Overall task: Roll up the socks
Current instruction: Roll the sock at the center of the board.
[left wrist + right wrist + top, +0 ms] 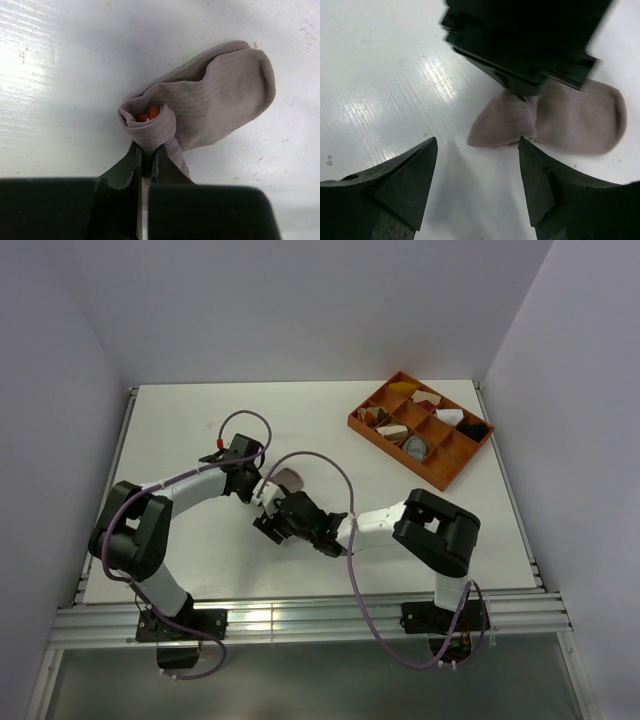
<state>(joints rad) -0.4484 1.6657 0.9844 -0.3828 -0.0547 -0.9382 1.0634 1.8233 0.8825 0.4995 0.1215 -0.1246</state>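
Gripping the pinkish-tan knit sock [220, 95] by its rolled end with my left hand [146, 156]; my empty right hand [477, 145] gapes just before it, sock crosswise.

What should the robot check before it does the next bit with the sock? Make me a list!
1. Left claw pinching the rolled end of the sock: ok.
2. Right claw open and ready beside the sock: ok.
3. Sock rolled all the way: not ok, the toe half lies flat.
4. Roll tight enough to hold: cannot tell.
5. Orange tray out of the way: ok, it sits at the far right corner.
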